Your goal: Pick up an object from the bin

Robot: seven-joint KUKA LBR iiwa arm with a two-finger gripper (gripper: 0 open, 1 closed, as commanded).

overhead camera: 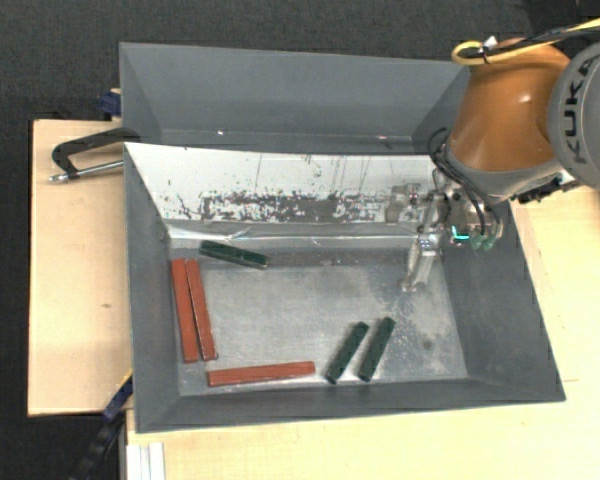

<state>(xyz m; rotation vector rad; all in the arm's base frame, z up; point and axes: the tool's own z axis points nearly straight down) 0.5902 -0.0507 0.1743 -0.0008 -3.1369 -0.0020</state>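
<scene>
Grey metal bin (280, 98), gripper (417, 268) low over bare floor near the right back corner (spread or pressed together, cannot tell), two dark green bars (376, 346) nearest it toward the front, red bars (183, 308) at left

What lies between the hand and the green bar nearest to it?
Nothing. In the camera view, only bare bin floor stretches between the hand and that green bar.
</scene>
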